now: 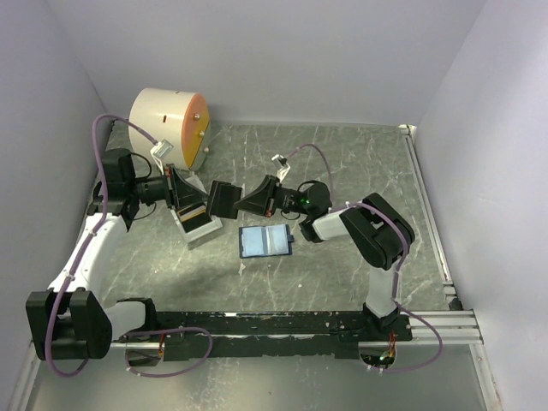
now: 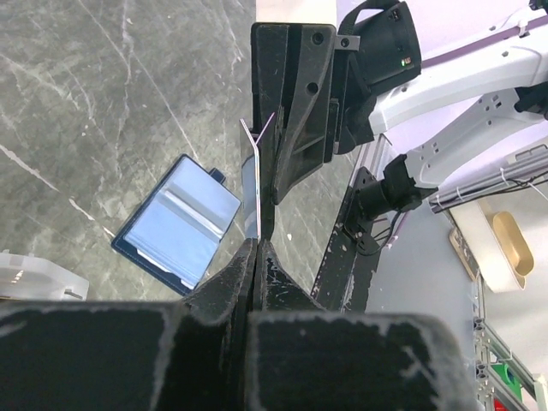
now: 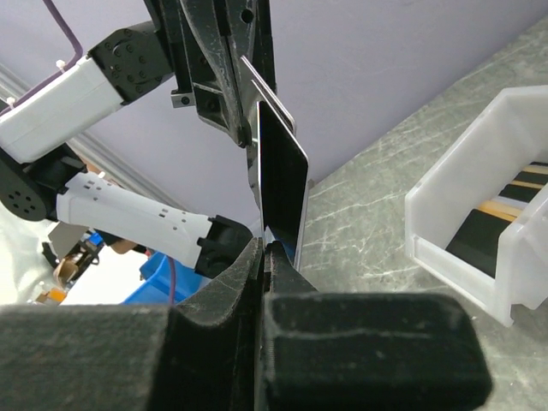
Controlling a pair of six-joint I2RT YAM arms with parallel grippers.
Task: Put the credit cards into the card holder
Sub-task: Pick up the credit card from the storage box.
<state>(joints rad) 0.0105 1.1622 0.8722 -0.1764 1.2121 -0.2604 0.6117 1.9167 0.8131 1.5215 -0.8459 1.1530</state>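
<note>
You see L end effector (image 2: 257,244) and R end effector (image 3: 264,244) both pinching the dark card (image 3: 282,180) mid-air, opp. edges. The card holder (image 1: 267,241) lies open on tabletop (image 1: 360,163) nearby.

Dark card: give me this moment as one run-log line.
dark card: midair, pinched by both | left pincer: shut | right pincer: shut | card holder: open on table

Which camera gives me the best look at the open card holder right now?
Left wrist: the card holder lies open on the table, close enough to see its light blue pockets, only one corner hidden. Top external shows the card holder whole but small. Right wrist does not show it.
</note>
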